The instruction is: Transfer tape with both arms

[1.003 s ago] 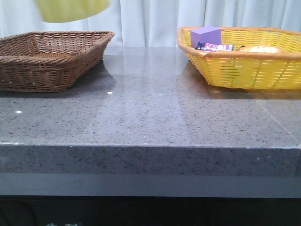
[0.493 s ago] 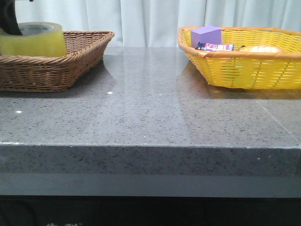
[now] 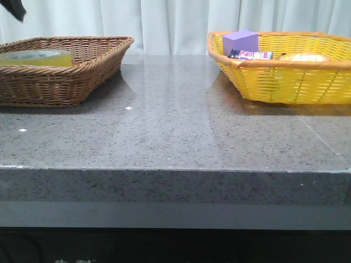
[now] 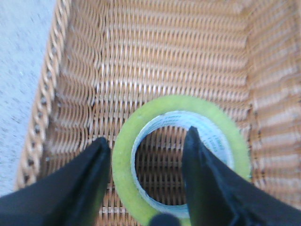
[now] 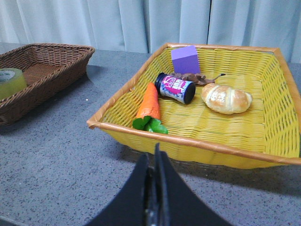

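The yellow tape roll (image 3: 35, 56) lies flat on the floor of the brown wicker basket (image 3: 82, 66) at the table's far left. In the left wrist view the tape (image 4: 181, 103) sits right below my left gripper (image 4: 146, 136). That gripper is open, with one finger over the core hole and the other outside the ring, and it holds nothing. In the front view only its dark tip (image 3: 13, 8) shows, high above the basket. My right gripper (image 5: 155, 155) is shut and empty over the table, in front of the yellow basket (image 5: 197, 141). The tape also shows in the right wrist view (image 5: 9, 81).
The yellow basket (image 3: 285, 82) at the far right holds a purple block (image 5: 184, 59), a small jar (image 5: 175, 88), a carrot (image 5: 149, 107) and a croissant (image 5: 225, 99). Grey stone tabletop (image 3: 175, 126) lies between the two baskets. A white curtain hangs behind.
The tape came down from high at the left into the brown basket and was let go. My left gripper has opened and risen above it.
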`<move>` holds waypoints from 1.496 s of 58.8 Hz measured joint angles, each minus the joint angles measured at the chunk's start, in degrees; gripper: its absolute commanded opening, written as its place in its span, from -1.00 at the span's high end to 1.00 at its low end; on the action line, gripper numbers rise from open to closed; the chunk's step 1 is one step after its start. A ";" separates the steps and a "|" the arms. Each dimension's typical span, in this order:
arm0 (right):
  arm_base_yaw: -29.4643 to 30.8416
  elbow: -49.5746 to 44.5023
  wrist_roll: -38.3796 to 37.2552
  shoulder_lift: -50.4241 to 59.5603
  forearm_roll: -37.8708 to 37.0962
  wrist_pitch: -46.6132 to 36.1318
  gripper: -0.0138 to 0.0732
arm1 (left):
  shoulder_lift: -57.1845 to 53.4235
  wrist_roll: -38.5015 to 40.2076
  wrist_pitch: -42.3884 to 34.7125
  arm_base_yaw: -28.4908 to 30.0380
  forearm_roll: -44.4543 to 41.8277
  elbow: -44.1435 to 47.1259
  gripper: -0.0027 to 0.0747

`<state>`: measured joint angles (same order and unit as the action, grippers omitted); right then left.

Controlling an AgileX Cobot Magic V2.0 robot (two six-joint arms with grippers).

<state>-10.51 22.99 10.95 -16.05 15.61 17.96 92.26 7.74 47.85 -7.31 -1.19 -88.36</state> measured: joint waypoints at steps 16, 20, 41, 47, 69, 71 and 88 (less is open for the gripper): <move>0.00 0.00 0.00 0.00 0.10 0.00 0.96 | -14.07 0.00 -11.12 0.00 0.00 12.75 0.98; 0.00 0.00 0.00 0.00 0.10 0.00 0.96 | -18.06 0.00 -14.43 0.00 -0.27 17.04 0.98; 0.00 0.00 0.00 0.00 0.10 0.00 0.96 | -40.63 0.00 -28.44 0.00 -0.98 43.42 0.98; 0.00 0.00 0.00 0.00 0.10 0.00 0.96 | -48.28 0.00 -31.29 0.00 -0.98 51.84 0.98; 0.00 0.00 0.00 0.00 0.10 0.00 0.96 | -74.31 0.00 -27.06 0.00 -0.98 65.60 0.98; 0.00 0.00 0.00 0.00 0.10 0.00 0.96 | -75.55 0.00 -26.95 0.00 -0.98 65.84 0.98; 0.00 0.00 0.00 0.00 0.10 0.00 0.96 | -77.85 0.00 -26.95 0.00 -0.98 65.95 0.98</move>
<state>-10.51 22.99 10.95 -16.05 15.71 17.96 14.41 7.74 20.90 -7.31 -2.17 -22.41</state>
